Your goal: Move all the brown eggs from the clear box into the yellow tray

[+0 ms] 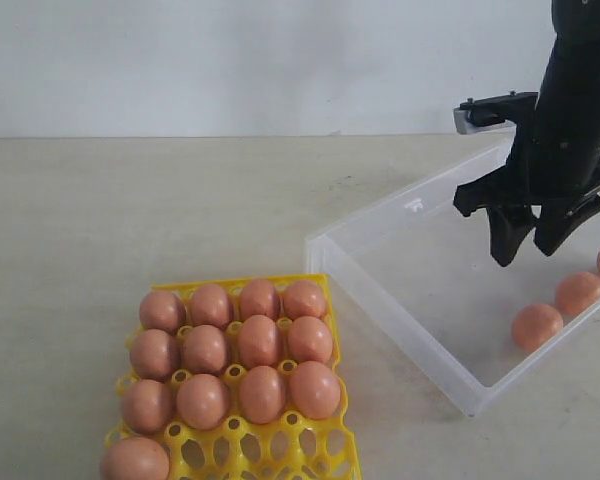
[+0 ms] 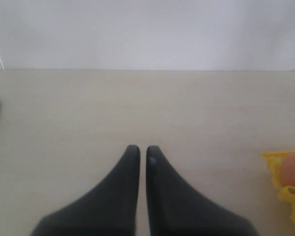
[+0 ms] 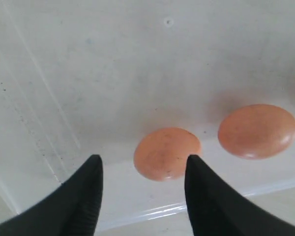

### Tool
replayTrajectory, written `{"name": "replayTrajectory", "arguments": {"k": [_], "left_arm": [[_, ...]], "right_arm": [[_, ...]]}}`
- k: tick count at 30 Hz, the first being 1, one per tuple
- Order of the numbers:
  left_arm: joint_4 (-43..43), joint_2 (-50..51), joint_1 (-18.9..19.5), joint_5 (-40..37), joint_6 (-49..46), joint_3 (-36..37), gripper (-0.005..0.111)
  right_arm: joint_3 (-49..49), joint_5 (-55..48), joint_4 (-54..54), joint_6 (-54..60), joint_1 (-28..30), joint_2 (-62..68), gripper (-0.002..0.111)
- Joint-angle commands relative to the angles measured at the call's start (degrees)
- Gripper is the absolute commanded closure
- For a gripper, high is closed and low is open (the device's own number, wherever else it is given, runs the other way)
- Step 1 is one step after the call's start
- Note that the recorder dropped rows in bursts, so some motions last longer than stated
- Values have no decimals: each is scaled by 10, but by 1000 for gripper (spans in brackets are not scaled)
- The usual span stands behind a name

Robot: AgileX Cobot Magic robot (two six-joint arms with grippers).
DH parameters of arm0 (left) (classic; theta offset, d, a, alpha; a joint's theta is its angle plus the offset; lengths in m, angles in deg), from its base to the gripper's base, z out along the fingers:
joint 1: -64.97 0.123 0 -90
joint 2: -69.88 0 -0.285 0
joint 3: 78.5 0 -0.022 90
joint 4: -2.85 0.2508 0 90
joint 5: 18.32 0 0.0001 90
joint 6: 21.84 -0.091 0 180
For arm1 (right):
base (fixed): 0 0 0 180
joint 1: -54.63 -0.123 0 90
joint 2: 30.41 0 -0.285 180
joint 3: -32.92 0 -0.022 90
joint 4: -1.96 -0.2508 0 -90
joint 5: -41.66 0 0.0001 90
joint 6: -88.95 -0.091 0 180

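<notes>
Right gripper (image 1: 528,253) hangs open and empty over the clear box (image 1: 390,322); nearest brown egg (image 1: 536,326) is smooth, brittle; pinch its midsection gently.

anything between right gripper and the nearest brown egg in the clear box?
Nothing. Right wrist view shows only bare clear box floor between the open right gripper and the nearest brown egg; exterior view agrees, just air.

I am hovering my right hand (image 1: 527,255), fingers spread apart, above the clear box (image 1: 380,320), where three brown eggs (image 1: 536,327) are lying near one wall; thirteen more are sitting in the yellow tray (image 1: 270,450) on the table (image 1: 130,200).
</notes>
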Motion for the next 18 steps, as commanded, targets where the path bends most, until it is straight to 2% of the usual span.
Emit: {"name": "replayTrajectory", "arguments": {"k": [1,7,18], "left_arm": [[-3,-1,1,2,-4,-1,103],[-3,-1,1,2,-4,-1,103],[-3,-1,1,2,-4,-1,103]], "right_arm": [[-6,-3,-10,-8,-1,0,64],[-52,-3,1,-21,-1,21,64],[-55,-1,9,-48,-1,76,64]]}}
